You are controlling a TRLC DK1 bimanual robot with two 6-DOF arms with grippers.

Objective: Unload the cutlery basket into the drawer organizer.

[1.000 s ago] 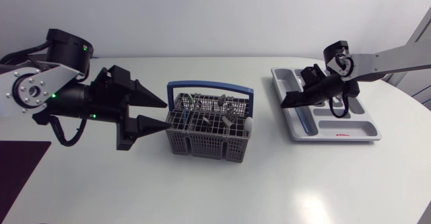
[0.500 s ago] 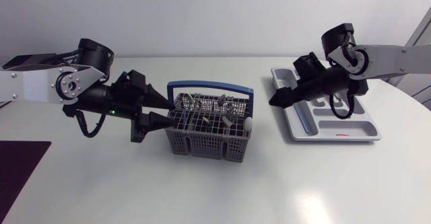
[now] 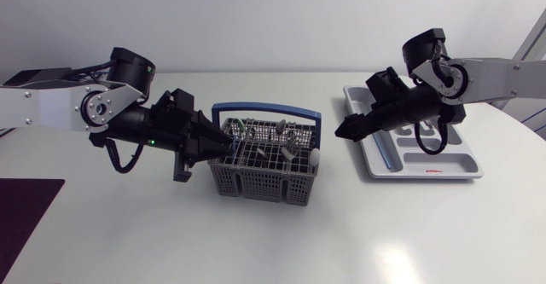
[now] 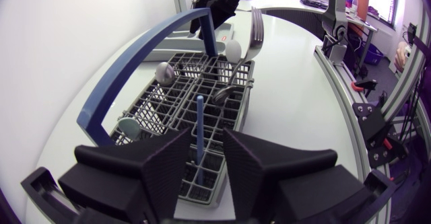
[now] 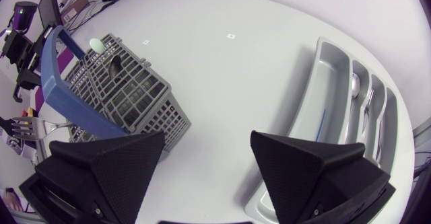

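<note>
Surface: carrying basket and organizer, well apart.
Drawer organizer: lying at the right, already holding a few pieces.
Cutlery basket: standing mid-surface, holding forks and spoons; likely dragging or tipping if a lifted piece snags its grid.
Left end effector: released, straddling the blue handle; risking a one-sided shove if closing off-centre.
Right end effector: released, empty, hovering between basket and organizer.
Blue handle: standing upright in the basket, nearer one finger.

Bright, even light here; soft glare blooms on the near surface, faint shadow beneath the basket, wrist views bending at edges.
</note>
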